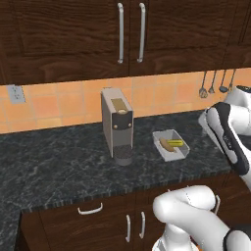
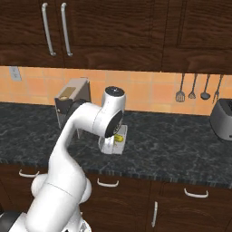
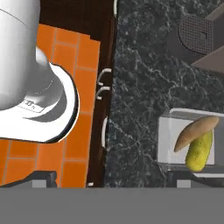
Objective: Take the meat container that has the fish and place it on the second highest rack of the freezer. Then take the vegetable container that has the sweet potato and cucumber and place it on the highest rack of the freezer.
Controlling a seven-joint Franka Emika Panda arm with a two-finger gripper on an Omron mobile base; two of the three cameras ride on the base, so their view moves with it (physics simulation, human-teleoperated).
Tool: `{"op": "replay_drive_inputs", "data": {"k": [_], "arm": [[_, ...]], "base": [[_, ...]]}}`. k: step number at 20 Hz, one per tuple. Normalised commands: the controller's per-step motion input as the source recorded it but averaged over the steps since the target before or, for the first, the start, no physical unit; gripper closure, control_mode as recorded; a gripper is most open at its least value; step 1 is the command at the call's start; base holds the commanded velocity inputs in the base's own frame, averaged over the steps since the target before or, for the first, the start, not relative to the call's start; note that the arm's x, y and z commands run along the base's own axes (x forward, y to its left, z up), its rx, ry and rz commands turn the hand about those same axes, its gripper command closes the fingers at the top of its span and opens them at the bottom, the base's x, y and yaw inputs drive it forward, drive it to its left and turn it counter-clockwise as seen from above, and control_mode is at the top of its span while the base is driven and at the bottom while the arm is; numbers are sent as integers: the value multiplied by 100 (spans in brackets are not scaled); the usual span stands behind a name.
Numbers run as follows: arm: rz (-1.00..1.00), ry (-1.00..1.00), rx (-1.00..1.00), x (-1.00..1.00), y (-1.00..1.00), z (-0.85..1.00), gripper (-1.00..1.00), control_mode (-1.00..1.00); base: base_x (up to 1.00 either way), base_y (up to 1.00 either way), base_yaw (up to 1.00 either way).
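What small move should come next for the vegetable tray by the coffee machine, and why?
Probably shift the open gripper sideways over the tray before descending. In the hand view the tray with the sweet potato and cucumber sits off to one side, near the counter edge, so the gripper is not yet centred on it. The coffee machine stands close by.
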Motion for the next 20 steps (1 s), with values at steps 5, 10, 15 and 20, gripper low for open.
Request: {"op": "replay_drive_inputs", "data": {"k": [5, 10, 15, 20], "arm": [[0, 26, 0, 53, 26, -43, -100, -100], [0, 4, 0, 32, 5, -45, -100, -100], [0, 0, -1, 20, 1, -48, -100, -100], [0, 0, 0, 7, 1, -44, -100, -100]], "base": [[0, 0, 0], [0, 0, 0], [0, 0, 0], [0, 0, 0]]}}
